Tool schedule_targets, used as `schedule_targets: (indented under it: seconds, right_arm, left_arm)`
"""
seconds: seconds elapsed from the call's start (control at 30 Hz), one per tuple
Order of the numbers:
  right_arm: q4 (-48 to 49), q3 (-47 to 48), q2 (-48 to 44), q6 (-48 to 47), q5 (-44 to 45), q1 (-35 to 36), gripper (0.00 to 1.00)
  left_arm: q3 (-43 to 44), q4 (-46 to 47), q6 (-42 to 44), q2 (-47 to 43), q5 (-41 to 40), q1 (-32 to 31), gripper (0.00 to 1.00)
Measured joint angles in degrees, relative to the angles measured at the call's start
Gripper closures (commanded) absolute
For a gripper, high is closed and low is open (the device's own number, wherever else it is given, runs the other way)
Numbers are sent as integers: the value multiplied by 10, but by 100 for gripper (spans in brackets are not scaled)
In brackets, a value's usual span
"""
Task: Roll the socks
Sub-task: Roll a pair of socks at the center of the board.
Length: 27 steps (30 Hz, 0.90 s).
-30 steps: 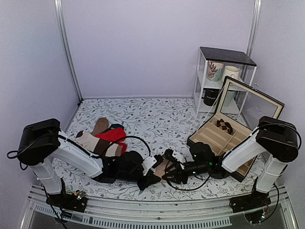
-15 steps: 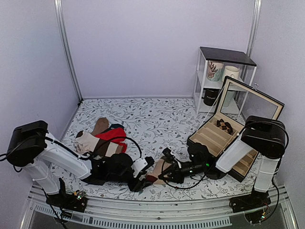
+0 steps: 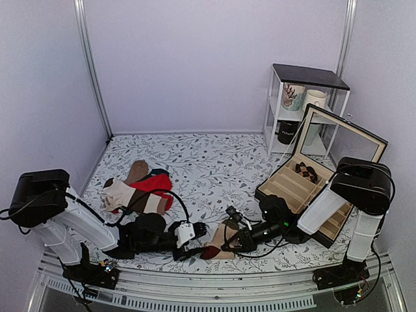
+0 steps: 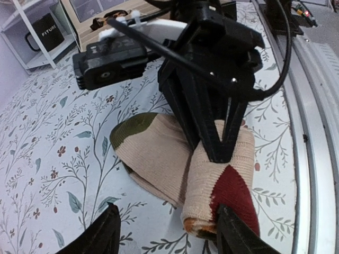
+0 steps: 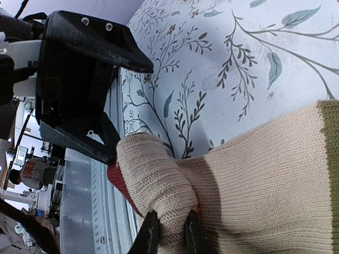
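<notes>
We are starting at the left edge of the table [image 3: 214, 156], where a red sock [image 3: 155, 184] and a cream sock [image 3: 127, 195] with brown bands are lying in a heap, well apart from the grippers. Near the middle of the front edge, the left gripper [image 3: 198, 239] is lying low over the patterned cloth with its jaws standing wide and clamping nothing. In the left wrist view its fingers [image 4: 106, 233] are straddling the near end of the socks [image 4: 159, 153]. The socks are resting on the table just inside the front edge. They are forming a tan bundle, with a maroon patch facing the left gripper and an olive band at the far end. From the right, the right gripper [image 3: 229, 244] is reaching in and pinching a fold of the tan fabric between closed jaws, as the right wrist view is showing. Toward the right edge an open box [image 3: 286, 185] is sitting. Behind it, in the far right corner, a shelf [image 3: 309, 75] is holding mugs.
</notes>
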Motion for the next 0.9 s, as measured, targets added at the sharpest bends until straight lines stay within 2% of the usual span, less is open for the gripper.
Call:
schedule_targets:
  seconds: [0.17, 0.47, 0.9]
  right_arm:
    - [-24, 10, 0, 11, -12, -3, 91]
    - [-55, 24, 0, 16, -23, -9, 91]
    - [-63, 27, 0, 16, -25, -10, 91]
  left_arm:
    - [1, 35, 17, 18, 21, -13, 36]
    - [8, 38, 17, 36, 70, -47, 34]
    - [19, 85, 16, 101, 31, -52, 32]
